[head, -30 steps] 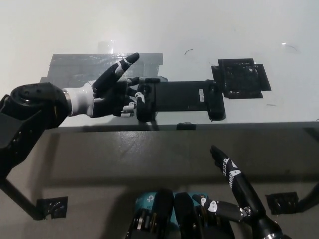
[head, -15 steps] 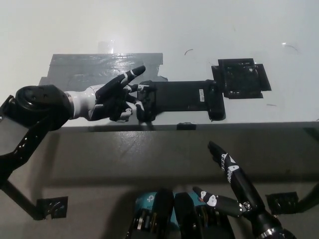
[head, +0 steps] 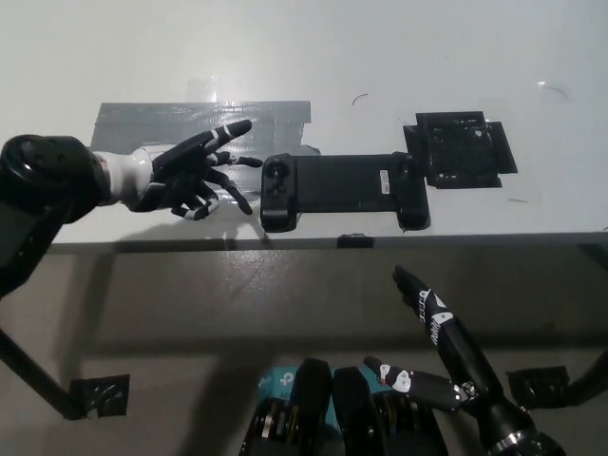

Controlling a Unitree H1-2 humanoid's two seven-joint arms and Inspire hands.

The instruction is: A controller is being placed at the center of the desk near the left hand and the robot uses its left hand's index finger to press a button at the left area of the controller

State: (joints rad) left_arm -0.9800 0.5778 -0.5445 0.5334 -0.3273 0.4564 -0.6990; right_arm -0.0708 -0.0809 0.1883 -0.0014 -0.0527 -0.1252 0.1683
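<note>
Left hand (head: 185, 176) is open, fingers spread, just left of the controller (head: 342, 188), not touching. Approach step: next, reach right onto its left button. Right hand (head: 442, 356) rests open below.

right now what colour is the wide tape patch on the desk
Grey, slightly glossy tape patch; head view shows it best.

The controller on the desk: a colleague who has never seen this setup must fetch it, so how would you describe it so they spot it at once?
On the white desk, look near the front edge at the middle, just right of the grey tape patch. The controller lies there, a long flat black bar with a grip at each end. Unlike the square black pad at its upper right, it is elongated, with round controls on its left grip.
</note>
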